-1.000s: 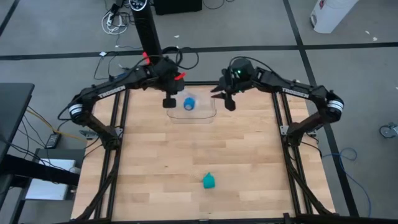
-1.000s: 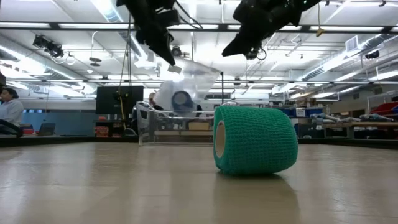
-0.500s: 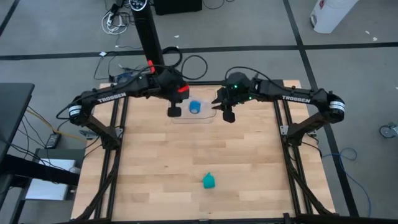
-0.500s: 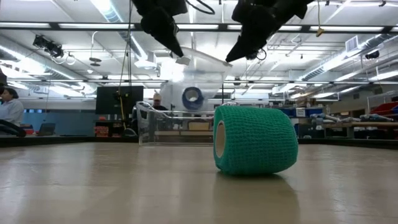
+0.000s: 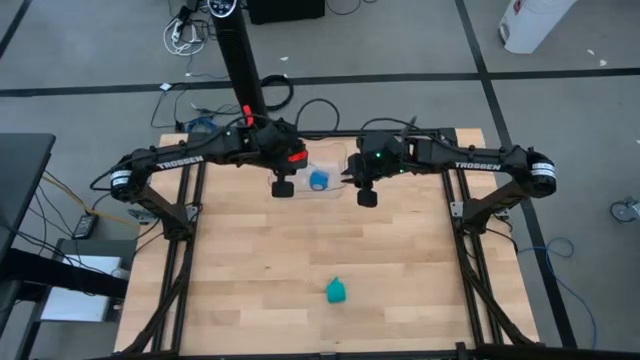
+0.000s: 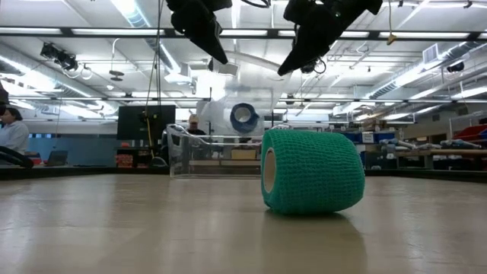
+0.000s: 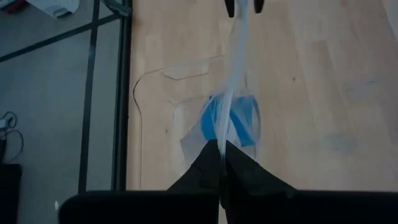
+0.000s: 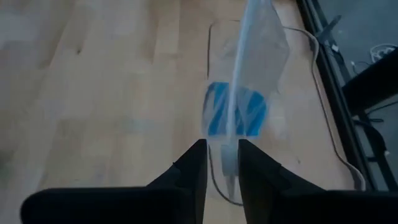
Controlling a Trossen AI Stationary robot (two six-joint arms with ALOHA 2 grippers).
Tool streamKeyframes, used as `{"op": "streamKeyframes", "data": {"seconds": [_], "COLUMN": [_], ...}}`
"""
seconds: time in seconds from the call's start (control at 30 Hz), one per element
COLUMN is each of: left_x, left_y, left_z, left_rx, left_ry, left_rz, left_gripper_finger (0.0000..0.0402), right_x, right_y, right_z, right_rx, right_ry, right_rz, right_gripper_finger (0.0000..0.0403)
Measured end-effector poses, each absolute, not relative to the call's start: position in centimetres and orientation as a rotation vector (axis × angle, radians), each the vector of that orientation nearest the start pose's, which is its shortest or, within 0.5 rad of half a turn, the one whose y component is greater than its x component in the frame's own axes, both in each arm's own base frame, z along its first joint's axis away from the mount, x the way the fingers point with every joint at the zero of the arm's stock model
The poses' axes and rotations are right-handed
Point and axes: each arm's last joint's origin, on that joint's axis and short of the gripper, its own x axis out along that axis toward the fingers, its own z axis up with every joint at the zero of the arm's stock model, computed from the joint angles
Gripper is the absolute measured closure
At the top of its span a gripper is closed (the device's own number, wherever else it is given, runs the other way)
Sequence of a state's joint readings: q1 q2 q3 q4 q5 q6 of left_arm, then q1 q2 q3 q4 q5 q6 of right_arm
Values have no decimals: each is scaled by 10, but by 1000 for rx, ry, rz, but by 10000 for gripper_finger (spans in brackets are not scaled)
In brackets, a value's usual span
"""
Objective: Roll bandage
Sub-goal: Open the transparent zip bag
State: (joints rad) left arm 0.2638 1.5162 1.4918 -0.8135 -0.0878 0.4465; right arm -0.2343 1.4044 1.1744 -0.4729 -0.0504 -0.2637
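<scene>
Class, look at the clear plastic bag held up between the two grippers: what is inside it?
Inside the clear bag sits a bright-blue roll with a pale centre. The bag is see-through, so nothing else shows inside it. The teal bandage lies apart on the table.

"TROSSEN" in white capitals on left arm [image 5: 182, 158] link, high view. Same "TROSSEN" on right arm [image 5: 472, 166] link, high view. Red marking on white container [image 5: 537, 22] at floor corner, too small to read. No other legible text in low or wrist views.
</scene>
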Motion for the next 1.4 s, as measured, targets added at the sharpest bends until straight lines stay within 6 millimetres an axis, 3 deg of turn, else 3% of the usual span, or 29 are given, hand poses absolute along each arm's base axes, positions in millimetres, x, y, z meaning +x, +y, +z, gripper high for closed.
{"op": "streamKeyframes", "data": {"seconds": [0.2, 0.37, 0.7, 0.83, 1.1, 1.27, 1.4], "left_x": [307, 313, 318, 320, 316, 311, 307], "left_y": [80, 71, 42, 18, -43, -63, -77], "left_z": [350, 353, 359, 358, 360, 361, 361], "left_rx": [307, 272, 441, 449, 622, 610, 520], "left_ry": [878, 827, 827, 809, 776, 742, 702], "left_rz": [150, 207, 306, 242, 229, 304, 369], "left_gripper_finger": [396, 376, 214, 178, 191, 202, 204], "right_x": [295, 292, 291, 292, 301, 301, 298], "right_y": [-65, -61, -35, -29, -30, -40, -36], "right_z": [303, 300, 282, 285, 309, 332, 341], "right_rx": [-121, 3, 234, 361, 591, 575, 604], "right_ry": [717, 764, 828, 802, 597, 392, 348], "right_rz": [-69, -72, -83, -46, 219, 236, 257], "right_gripper_finger": [390, 399, 402, 403, 403, 403, 403]}}
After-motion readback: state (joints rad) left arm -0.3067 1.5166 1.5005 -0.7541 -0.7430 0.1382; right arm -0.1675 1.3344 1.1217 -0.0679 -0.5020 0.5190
